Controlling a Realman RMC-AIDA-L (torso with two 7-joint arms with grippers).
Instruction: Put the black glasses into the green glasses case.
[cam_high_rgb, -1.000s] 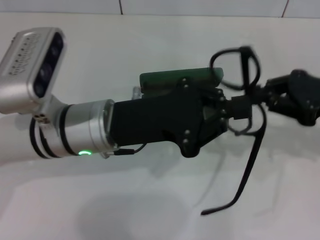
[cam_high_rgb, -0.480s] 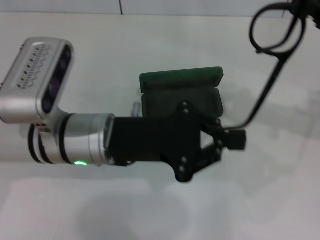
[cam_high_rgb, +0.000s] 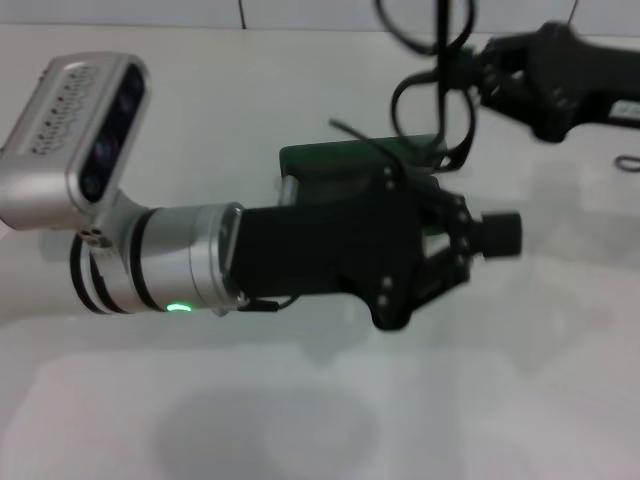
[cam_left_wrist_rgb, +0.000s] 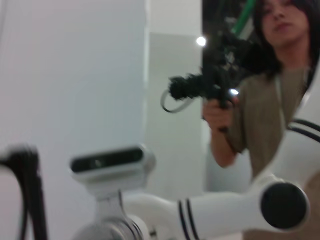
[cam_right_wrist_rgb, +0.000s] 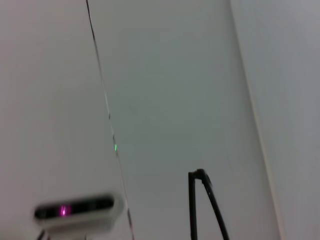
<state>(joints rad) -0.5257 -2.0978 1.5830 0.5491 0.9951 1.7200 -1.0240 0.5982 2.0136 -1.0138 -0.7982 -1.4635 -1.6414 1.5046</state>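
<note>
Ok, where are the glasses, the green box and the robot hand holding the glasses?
black glasses (cam_high_rgb: 432, 100), head view, on the frame of the nearer lens.
green glasses case (cam_high_rgb: 330, 157), head view, on its lid's edge.
right tool (cam_high_rgb: 478, 72), head view, where it grips the glasses.

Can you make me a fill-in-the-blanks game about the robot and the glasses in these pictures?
1. The black glasses are held by the ____ gripper.
2. The glasses case is colored ____.
3. The left gripper hovers in front of the ____.

Missing words: right; green; case.
</note>
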